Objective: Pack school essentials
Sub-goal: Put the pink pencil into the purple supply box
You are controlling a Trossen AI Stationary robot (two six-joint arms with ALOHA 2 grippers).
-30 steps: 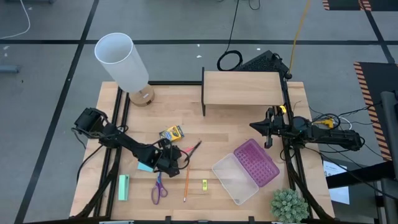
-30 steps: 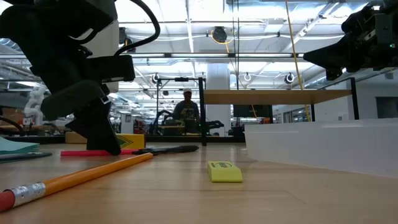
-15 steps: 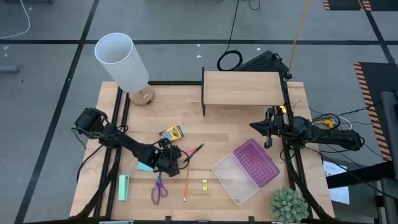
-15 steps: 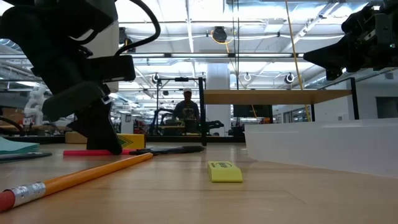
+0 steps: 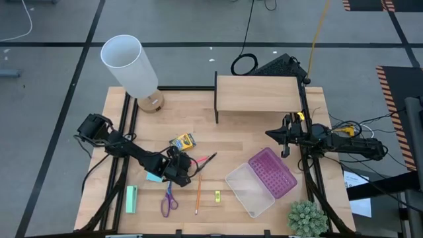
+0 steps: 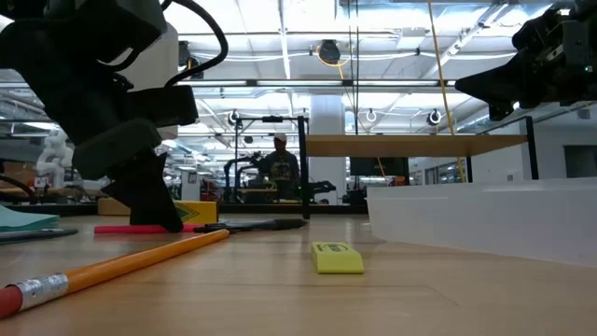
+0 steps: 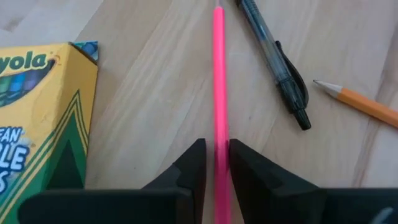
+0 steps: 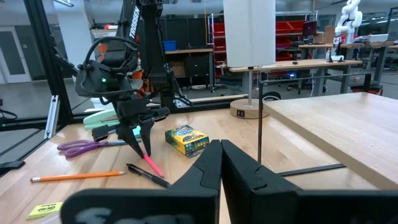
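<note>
Barely shifted since earlier, the left gripper (image 7: 216, 163) is part open around the pink pen (image 7: 218, 81); crayon box (image 7: 37, 118) just beside. Light, stiff, slippery: grip mid-barrel. Right gripper (image 5: 276, 136) waits, closed.

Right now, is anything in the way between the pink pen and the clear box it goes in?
Nothing visible blocks it. The left hand is part open around the pink pen, and only low things like the pencil and small eraser lie between it and the open clear box.
</note>
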